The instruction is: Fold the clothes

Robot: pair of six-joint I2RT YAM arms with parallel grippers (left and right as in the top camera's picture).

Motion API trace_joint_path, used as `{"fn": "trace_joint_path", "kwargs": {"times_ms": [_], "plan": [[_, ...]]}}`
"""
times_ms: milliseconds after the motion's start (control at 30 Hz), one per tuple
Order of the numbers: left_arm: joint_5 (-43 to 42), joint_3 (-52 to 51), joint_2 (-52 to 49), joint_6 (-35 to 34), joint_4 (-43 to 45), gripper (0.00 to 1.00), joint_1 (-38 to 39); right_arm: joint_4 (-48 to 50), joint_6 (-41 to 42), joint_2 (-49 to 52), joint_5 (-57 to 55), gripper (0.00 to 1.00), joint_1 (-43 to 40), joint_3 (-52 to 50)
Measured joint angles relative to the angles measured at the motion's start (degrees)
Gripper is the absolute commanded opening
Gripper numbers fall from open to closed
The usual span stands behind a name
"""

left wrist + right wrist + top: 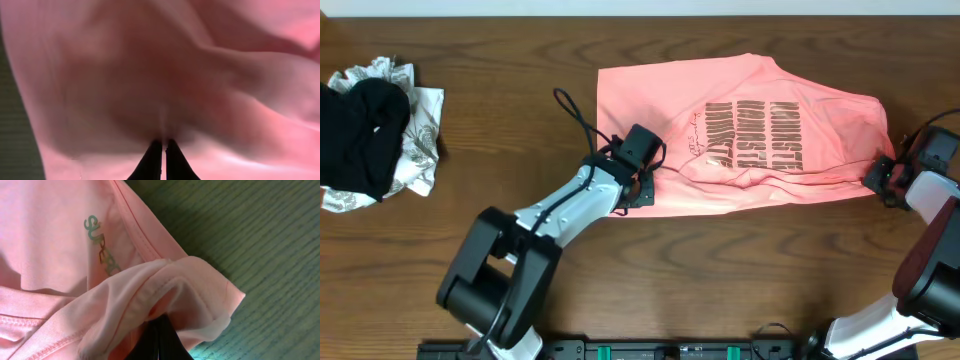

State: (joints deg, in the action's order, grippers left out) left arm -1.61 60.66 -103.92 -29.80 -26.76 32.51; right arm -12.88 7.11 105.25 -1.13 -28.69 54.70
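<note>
Salmon-pink soft fabric T-shirt (760,130) w/ dark block lettering: L gripper (164,144) closed, pinching its fabric; R gripper (161,326) closed on bunched hem.

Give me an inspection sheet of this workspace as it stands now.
Surface: dark brown wooden table.
Job's things: salmon-pink fabric T-shirt, lettering up, lying rumpled.
Clutter: heap of black and white patterned cloth, far left.
Grippers: left gripper and right gripper each shut on the T-shirt's edge.
Cables: black cable looped beside the left arm.
Surroundings: pale strip beyond the table's far edge.
</note>
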Motion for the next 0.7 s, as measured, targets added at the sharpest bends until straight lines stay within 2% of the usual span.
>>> {"fn": "trace_joint_path", "kwargs": {"times_ms": [367, 700], "plan": [[0.09, -0.04, -1.38, -1.22, -4.50, 0.07, -0.57, -2.97, 0.61, 0.00, 1.38, 0.01, 0.02, 0.81], [-1.27, -0.02, -1.07, -1.73, -10.86, 0.06, -7.56, -6.67, 1.90, -0.26, 1.62, 0.01, 2.73, 1.49]]}}
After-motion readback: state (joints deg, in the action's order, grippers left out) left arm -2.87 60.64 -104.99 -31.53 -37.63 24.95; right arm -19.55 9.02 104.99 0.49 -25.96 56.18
